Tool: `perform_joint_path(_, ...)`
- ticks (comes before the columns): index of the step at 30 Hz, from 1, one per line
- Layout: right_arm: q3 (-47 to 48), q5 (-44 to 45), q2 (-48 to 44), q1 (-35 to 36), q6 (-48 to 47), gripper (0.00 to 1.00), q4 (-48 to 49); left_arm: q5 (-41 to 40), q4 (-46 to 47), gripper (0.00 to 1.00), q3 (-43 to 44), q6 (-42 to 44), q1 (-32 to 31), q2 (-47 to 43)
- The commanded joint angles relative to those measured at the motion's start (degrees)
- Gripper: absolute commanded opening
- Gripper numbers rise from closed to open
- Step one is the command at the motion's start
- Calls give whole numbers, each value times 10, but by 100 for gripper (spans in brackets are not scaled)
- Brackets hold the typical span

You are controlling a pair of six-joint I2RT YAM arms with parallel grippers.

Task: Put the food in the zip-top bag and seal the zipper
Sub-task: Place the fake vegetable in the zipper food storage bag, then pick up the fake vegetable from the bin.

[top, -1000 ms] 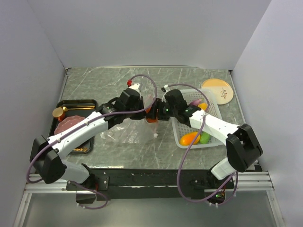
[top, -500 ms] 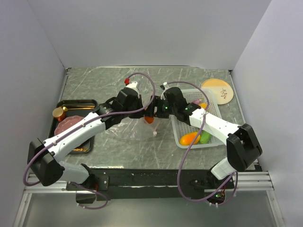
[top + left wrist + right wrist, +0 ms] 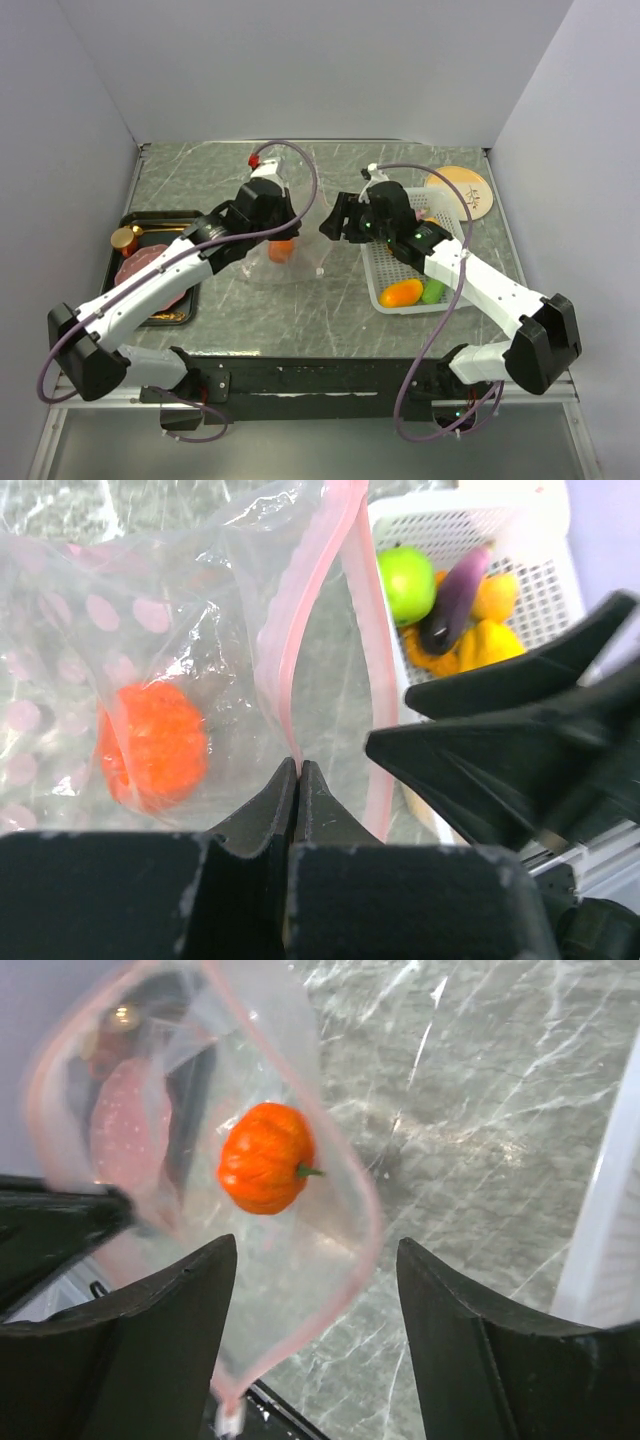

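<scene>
My left gripper (image 3: 297, 767) is shut on the pale pink zipper (image 3: 296, 640) and holds the mouth of the clear zip-top bag (image 3: 120, 620) open above the table. A red-orange bell pepper lies inside the bag; it also shows in the top view (image 3: 282, 250) and the right wrist view (image 3: 265, 1157). My right gripper (image 3: 315, 1295) is open and empty, just outside the bag's mouth, with the zipper rim (image 3: 366, 1222) looping between its fingers. In the top view the left gripper (image 3: 283, 228) and right gripper (image 3: 333, 226) face each other across the bag (image 3: 305, 262).
A white slotted basket (image 3: 440, 225) at the right holds an orange mango (image 3: 400, 293), a green apple (image 3: 410, 580), a purple eggplant (image 3: 455, 595) and a yellow pepper (image 3: 490, 640). A tan plate (image 3: 462, 190) lies behind it. A black tray (image 3: 170, 218) with a reddish slab (image 3: 145, 266) stands at the left.
My right gripper let go of the bell pepper into the bag, opened and drew back to the right. My left gripper carried the bag and bell pepper a little to the left.
</scene>
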Motion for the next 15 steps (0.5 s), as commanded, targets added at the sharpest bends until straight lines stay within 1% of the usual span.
perform_joint_path(1, 0, 33, -2, -3, -6, 72, -22, -37, 23, 1, 20, -8, 0, -38)
perform_joint_path(2, -5, 34, -2, -3, -1, 73, -20, -38, 21, 1, 15, -1, 1, -30)
perform_joint_path(3, -8, 40, -6, -4, 1, 73, -19, -27, 5, 1, 30, -2, 7, -19)
perform_joint_path(5, -7, 56, -9, -5, 7, 72, -39, -15, -54, 1, 60, -11, 17, 18)
perform_joint_path(7, -5, 118, -25, -7, 16, 74, -62, -4, -65, 1, 66, -4, 20, 38)
perform_joint_path(8, -5, 141, -32, -11, 21, 75, -89, -21, -77, 1, 64, -16, 20, 54)
perform_joint_path(10, -7, 191, -56, -35, 29, 77, -116, -4, -82, 1, 63, -6, 21, 62)
perform_joint_path(11, -19, 194, -67, -49, 28, 77, -128, 47, -64, 1, 53, 18, 20, 66)
perform_joint_path(12, -28, 191, -86, -77, 25, 77, -128, 53, -43, 1, 31, 24, 24, 75)
perform_joint_path(13, -38, 172, -94, -99, 23, 77, -126, 32, -68, 1, 35, 8, 25, 89)
perform_joint_path(14, -54, 163, -98, -117, 21, 77, -125, 13, -110, 1, 61, -25, 25, 108)
perform_joint_path(15, -56, 150, -99, -150, 17, 77, -128, -36, -131, 1, 97, -30, -3, 94)
